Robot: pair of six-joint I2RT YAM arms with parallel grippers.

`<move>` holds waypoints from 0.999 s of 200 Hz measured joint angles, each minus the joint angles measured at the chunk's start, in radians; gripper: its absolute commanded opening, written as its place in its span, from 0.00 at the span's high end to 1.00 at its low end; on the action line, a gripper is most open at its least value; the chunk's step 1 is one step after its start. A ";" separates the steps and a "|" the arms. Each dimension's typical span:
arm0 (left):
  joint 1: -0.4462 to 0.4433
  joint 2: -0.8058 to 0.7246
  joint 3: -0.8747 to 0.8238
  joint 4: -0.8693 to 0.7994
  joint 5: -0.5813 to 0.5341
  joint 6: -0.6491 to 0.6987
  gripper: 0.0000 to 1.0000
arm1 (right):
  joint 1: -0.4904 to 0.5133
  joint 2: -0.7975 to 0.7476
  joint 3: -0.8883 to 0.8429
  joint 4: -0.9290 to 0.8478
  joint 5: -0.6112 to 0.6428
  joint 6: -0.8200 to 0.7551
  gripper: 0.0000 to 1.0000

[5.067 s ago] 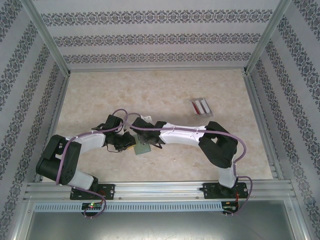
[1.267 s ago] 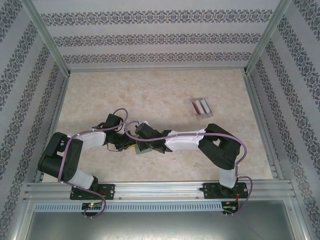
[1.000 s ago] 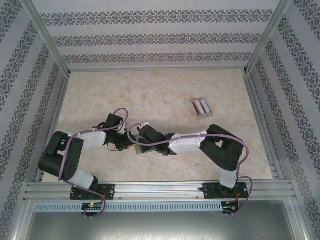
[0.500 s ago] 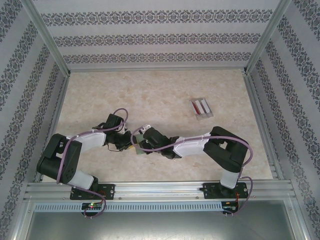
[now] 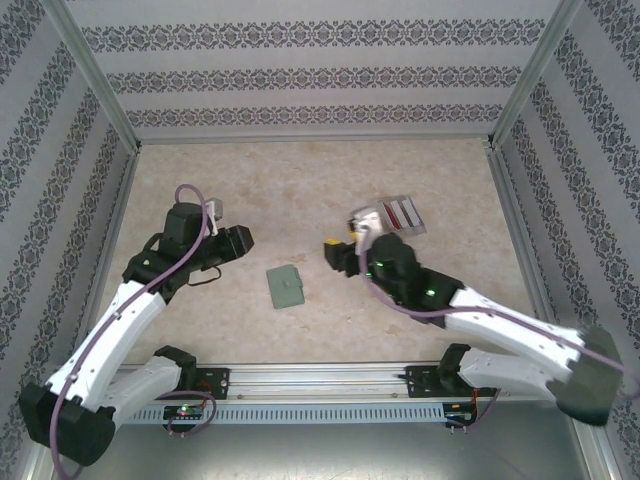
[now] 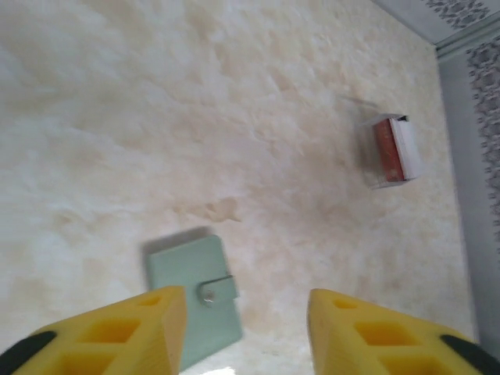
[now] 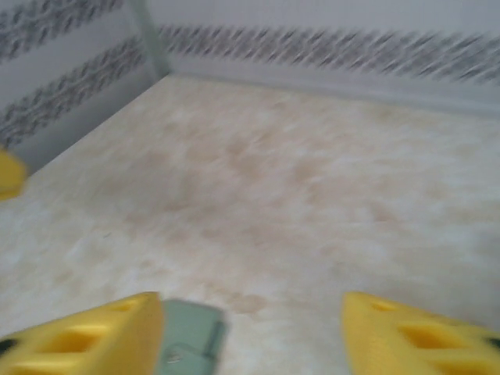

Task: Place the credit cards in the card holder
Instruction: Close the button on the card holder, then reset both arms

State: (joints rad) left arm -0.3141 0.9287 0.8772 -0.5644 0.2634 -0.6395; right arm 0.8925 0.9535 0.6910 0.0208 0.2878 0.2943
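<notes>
The card holder (image 5: 286, 287), a small grey-green wallet closed with its tab snapped, lies flat on the table between the two arms. It also appears in the left wrist view (image 6: 195, 301) and in the right wrist view (image 7: 187, 336), low and blurred. Red and white credit cards (image 5: 400, 213) lie in a clear tray at the back right; the left wrist view shows these cards (image 6: 391, 148) too. My left gripper (image 5: 243, 240) hovers left of the wallet, open and holding nothing (image 6: 246, 336). My right gripper (image 5: 333, 257) hovers to its right, open and holding nothing (image 7: 250, 336).
The clear tray (image 5: 412, 228) sits close behind the right wrist. Patterned walls with metal posts (image 5: 510, 150) enclose the marble-look table on three sides. A yellow fingertip (image 7: 8, 173) of the left gripper pokes in at the left edge of the right wrist view.
Both arms have lifted away from the wallet, the left toward the upper left and the right toward the right. Both grippers went from shut to open. The wallet now lies alone.
</notes>
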 measured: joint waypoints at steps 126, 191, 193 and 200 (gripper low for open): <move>0.000 -0.304 -0.392 0.313 -0.224 0.346 0.00 | -0.443 -0.558 -0.487 -0.008 0.104 -0.275 0.02; 0.039 -0.195 -0.671 0.725 -0.369 0.718 0.00 | -0.821 -0.304 -0.579 0.219 -0.109 -0.281 0.02; 0.044 -0.188 -0.671 0.737 -0.370 0.723 0.00 | -0.825 -0.294 -0.581 0.228 -0.116 -0.278 0.02; 0.067 -0.164 -0.671 0.780 -0.370 0.732 0.00 | -0.832 -0.261 -0.590 0.268 -0.136 -0.273 0.02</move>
State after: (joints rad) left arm -0.2470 0.7647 0.2058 0.2157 -0.1070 0.0921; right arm 0.0608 0.6926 0.1009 0.2886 0.1516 0.0216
